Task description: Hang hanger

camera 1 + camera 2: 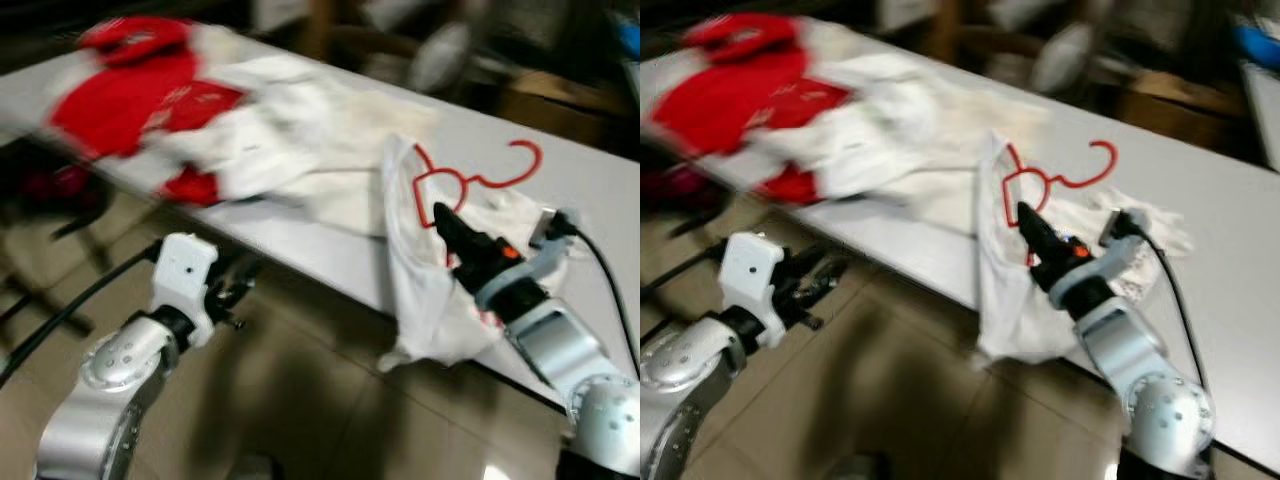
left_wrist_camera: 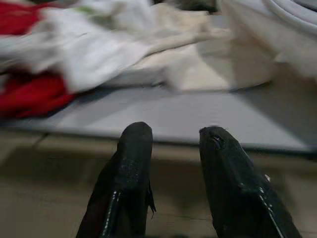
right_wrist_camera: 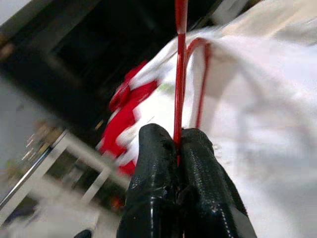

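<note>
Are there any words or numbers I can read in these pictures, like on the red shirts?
No text can be read anywhere.
Red clothes: faint pale marks on the front, too blurred to read.
White garment on the red hanger, which the right tool is pinching: no print visible.
Left tool and grey table: no labels visible.

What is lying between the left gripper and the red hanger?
In the left eye view, bare grey table and a white garment separate the left gripper from the red hanger.
</note>
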Robot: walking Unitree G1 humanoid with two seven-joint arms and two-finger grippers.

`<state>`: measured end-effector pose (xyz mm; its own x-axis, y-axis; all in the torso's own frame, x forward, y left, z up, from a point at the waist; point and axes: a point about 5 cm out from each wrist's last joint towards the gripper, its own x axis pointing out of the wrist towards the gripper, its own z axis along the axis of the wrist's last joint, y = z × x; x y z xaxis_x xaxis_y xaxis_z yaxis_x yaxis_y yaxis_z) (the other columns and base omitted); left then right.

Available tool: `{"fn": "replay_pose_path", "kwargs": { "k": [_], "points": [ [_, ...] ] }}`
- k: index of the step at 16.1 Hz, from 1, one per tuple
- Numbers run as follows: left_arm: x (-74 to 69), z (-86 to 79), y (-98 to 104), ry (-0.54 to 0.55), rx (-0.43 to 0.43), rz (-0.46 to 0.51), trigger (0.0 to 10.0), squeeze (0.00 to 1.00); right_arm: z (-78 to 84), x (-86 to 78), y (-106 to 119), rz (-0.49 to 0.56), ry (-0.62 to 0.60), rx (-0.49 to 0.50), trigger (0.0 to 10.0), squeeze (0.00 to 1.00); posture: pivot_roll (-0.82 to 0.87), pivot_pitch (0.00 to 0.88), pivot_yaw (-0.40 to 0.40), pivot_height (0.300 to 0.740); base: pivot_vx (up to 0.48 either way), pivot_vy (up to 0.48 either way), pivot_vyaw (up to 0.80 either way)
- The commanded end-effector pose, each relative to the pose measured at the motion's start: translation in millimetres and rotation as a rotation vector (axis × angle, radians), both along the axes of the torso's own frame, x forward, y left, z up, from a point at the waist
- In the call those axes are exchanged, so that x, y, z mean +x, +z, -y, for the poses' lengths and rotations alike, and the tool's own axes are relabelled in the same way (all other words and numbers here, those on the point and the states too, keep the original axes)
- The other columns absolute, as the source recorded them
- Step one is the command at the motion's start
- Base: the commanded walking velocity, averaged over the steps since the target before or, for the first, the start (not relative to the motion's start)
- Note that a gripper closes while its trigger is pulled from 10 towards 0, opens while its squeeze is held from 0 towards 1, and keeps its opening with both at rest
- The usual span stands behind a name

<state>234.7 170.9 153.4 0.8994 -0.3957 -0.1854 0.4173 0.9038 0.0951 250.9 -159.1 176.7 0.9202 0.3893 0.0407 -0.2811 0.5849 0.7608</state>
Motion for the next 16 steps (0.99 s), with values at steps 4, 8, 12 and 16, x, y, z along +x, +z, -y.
{"fn": "replay_pose_path", "kwargs": {
  "k": [4,8,12,16],
  "points": [
    [0.9,7.3,-1,-0.032,-0.008,0.007,10.0,0.0,5.8,-2.6,4,0.021,-0.02,-0.011,10.0,0.0,-0.05,0.01,-0.049,0.74,-0.255,0.0,0.8],
    [0.8,5.9,-1,-0.036,0.004,0.006,10.0,0.0,4.8,-3.6,1,0.012,-0.02,-0.009,10.0,0.0,-0.05,0.012,-0.049,0.74,-0.123,0.0,0.8],
    [1.0,1.2,-5,-0.006,0.034,-0.005,10.0,0.0,8.3,-8.2,-7,-0.011,-0.018,0.004,10.0,0.0,-0.05,0.019,-0.048,0.74,0.0,0.0,0.8],
    [3.8,-5.8,-4,0.033,0.043,0.002,10.0,0.0,4.5,-10.9,-6,0.011,0.048,0.0,10.0,0.0,-0.05,0.022,-0.048,0.74,0.0,0.0,0.8]
  ]
}}
